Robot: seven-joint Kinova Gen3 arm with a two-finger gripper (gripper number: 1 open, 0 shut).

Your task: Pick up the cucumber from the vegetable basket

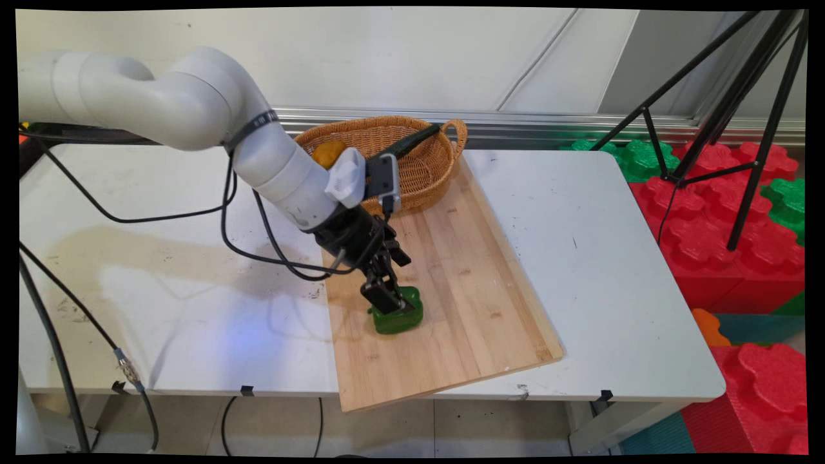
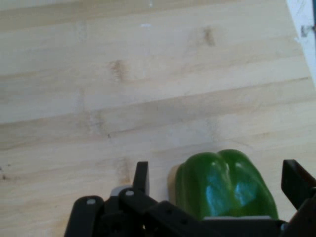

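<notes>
A green bell pepper lies on a wooden cutting board in the middle of the white table. My gripper is lowered over it, open. In the hand view the pepper sits between the two black fingers, with a small gap on each side. The board fills the rest of that view. Nothing is held.
A wicker basket with a yellow-orange item inside stands at the board's far end, partly behind my arm. Black cables hang over the table left of the board. A black tripod and red and green foam blocks are to the right.
</notes>
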